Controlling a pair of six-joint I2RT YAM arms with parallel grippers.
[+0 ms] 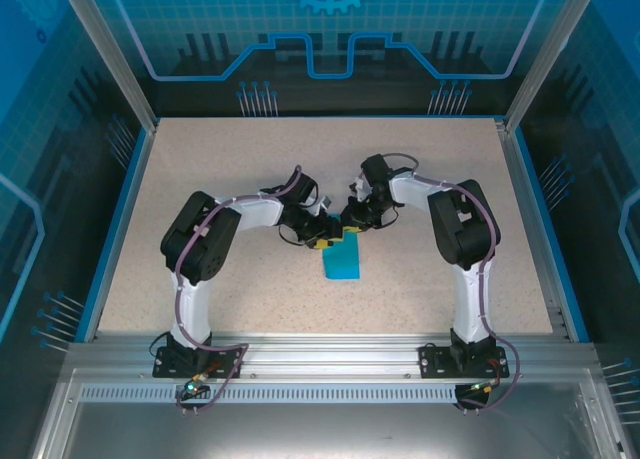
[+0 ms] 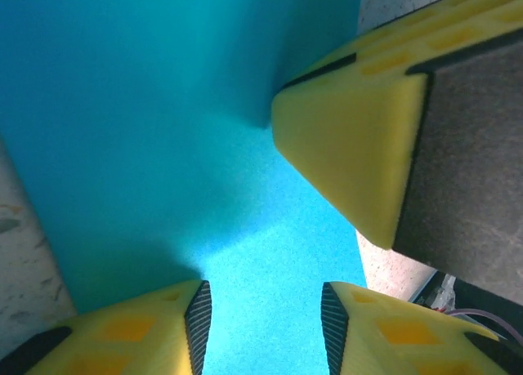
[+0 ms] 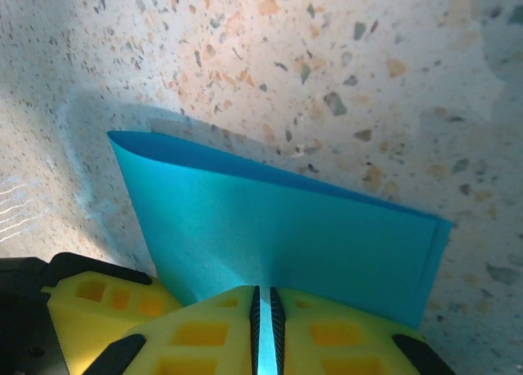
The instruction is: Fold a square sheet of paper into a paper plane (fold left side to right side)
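Currently the right claw [image 3: 263, 330] is nearly shut over the cyan-blue sheet of paper [image 3: 270, 236]. Its two yellow fingers [image 3: 221, 305] are close together, with the sheet beneath showing through the narrow gap between their dark pads. Ahead of that claw the sheet lies doubled over on the speckled tabletop [image 3: 327, 64], with the fold along its left side and two layers showing almost flush at the far right corner. The left claw [image 2: 263, 318] has its jaws apart, and the blue sheet spreads beneath and ahead of it, showing through the gap between its fingertips. Whether those tips touch the paper I cannot tell. Ahead and to the right of the left claw, one yellow finger of the right claw reaches in over the sheet near its edge. Seen from above, the two claws meet almost tip to tip at one end of the sheet, which stretches from them toward the arm bases.
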